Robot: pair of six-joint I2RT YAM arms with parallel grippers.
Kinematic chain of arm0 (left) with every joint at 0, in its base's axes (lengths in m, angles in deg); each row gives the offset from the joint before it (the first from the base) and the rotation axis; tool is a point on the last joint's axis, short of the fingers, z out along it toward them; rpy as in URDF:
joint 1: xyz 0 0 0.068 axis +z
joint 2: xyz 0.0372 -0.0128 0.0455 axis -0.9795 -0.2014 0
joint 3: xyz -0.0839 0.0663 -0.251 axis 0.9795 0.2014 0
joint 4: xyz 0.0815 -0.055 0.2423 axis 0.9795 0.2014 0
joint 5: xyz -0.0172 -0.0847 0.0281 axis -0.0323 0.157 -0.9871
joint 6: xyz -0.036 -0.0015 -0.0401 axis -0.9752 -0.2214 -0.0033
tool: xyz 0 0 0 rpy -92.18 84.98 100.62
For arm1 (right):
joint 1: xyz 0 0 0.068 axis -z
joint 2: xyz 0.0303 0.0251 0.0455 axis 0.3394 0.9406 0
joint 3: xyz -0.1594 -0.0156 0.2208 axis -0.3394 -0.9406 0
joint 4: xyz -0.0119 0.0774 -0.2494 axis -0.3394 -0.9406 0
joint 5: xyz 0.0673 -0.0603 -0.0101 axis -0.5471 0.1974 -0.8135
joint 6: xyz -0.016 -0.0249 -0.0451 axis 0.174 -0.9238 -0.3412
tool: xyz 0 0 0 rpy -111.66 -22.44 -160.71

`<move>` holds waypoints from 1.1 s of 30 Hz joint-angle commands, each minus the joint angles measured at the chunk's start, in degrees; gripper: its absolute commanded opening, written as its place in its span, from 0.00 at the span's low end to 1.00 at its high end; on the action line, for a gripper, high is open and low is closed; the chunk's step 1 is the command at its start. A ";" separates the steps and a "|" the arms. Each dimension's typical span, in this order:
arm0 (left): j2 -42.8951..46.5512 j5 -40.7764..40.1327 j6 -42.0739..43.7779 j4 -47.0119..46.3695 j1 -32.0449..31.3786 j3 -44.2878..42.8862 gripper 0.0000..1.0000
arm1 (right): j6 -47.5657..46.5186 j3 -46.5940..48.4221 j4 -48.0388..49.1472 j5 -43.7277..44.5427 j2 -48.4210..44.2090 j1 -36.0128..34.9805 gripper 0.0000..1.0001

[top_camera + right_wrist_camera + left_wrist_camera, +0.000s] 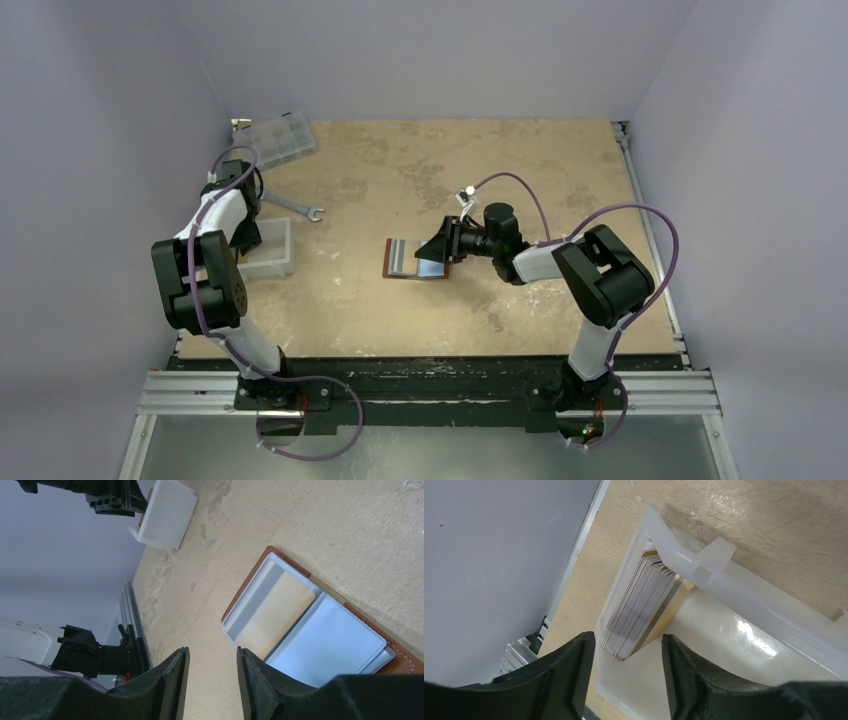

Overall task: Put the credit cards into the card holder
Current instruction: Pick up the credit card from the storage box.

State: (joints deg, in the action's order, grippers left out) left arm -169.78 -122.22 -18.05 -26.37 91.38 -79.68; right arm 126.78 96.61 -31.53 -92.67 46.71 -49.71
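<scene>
The credit cards (644, 605) stand on edge as a thick stack in one corner of a white tray (724, 630). My left gripper (629, 647) hovers over the stack, open, its fingertips (579, 660) either side of the stack's lower corner without touching it. The brown card holder (400, 662) lies open on the table, also seen in the top view (393, 258). An orange-yellow card (280, 615) with a grey stripe lies in it. My right gripper (212, 652) is open and empty above the holder.
A clear compartmented box (275, 137) sits at the far left corner. A silver wrench (292, 207) lies between it and the white tray (278, 262). Walls enclose the table on the left, back and right.
</scene>
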 commanded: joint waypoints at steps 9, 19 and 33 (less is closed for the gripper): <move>-3.72 1.75 0.16 -1.34 0.19 -1.87 0.61 | 0.74 0.04 3.56 -1.49 0.93 0.16 0.47; -4.25 -1.69 -0.59 -1.78 0.25 -1.89 0.47 | 1.04 0.15 3.77 -1.96 1.52 0.14 0.47; -2.98 -3.04 -0.67 -1.78 0.20 -2.13 0.03 | 1.30 0.32 4.25 -2.35 2.15 0.16 0.47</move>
State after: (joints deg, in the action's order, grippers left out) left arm -173.71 -124.53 -18.16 -27.25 91.22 -80.64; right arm 127.85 96.64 -29.80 -94.14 48.87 -49.71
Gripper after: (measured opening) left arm 0.102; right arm 0.473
